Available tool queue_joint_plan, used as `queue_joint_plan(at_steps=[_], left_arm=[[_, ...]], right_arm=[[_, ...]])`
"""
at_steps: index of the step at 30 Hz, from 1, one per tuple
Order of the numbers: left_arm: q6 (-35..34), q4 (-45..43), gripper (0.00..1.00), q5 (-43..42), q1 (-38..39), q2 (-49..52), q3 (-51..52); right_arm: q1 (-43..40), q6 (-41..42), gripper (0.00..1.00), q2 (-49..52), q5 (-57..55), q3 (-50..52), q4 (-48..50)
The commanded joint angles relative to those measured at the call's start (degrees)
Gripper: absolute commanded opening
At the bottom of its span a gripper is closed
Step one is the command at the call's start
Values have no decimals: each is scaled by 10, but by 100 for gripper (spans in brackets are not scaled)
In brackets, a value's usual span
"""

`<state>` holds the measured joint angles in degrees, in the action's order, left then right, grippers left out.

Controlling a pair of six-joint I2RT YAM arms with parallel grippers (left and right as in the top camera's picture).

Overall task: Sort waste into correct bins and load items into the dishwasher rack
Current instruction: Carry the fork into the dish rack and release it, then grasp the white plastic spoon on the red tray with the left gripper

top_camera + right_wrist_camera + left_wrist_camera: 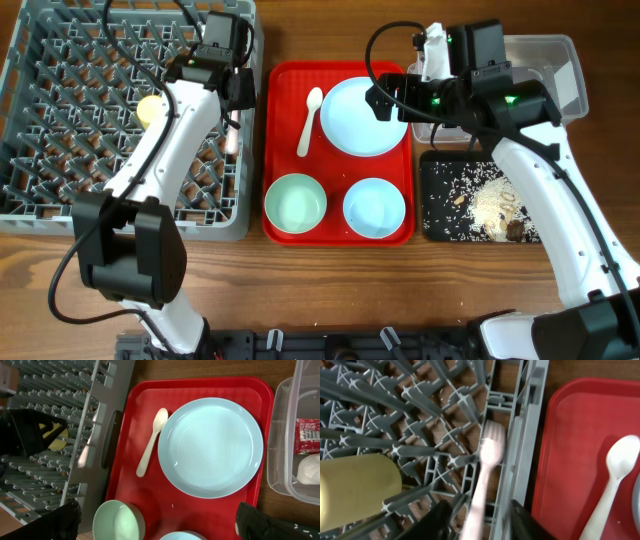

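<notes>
- Left gripper (480,515): jaws apart, fork (488,457) handle in the gap, tines ahead against the rack (520,460) wall.
- Right gripper (157,510): jaws wide apart; green bowl (119,521) between them, plate (210,447) and spoon (150,442) ahead on the red tray (145,405), tub (278,460) beyond the right jaw.

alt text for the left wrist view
A cream fork sits in the dishwasher rack beside its wall, handle between the parted fingers of the left gripper. A yellow cup lies left of it; a cream spoon rests on the red tray.
</notes>
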<state>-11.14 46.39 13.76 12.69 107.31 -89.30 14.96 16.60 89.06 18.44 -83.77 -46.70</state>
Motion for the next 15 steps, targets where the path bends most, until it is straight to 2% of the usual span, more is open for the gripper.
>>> queue_joint_plan(at_steps=[1, 4, 7, 9, 12, 15], left_arm=[[4, 0, 49, -3, -1, 5, 1], [4, -2, 45, -17, 7, -8, 1], [1, -8, 41, -74, 33, -36, 1], [-31, -19, 35, -113, 56, -42, 1], [-70, -34, 32, -144, 91, -22, 2], [-74, -49, 32, -142, 120, 13, 2]], right_arm=[[1, 3, 100, 8, 9, 1, 2], [1, 3, 100, 8, 9, 1, 2], [1, 3, 100, 7, 9, 1, 1], [1, 3, 100, 7, 9, 1, 2], [1, 3, 100, 7, 9, 1, 2], [1, 3, 100, 7, 9, 1, 1]])
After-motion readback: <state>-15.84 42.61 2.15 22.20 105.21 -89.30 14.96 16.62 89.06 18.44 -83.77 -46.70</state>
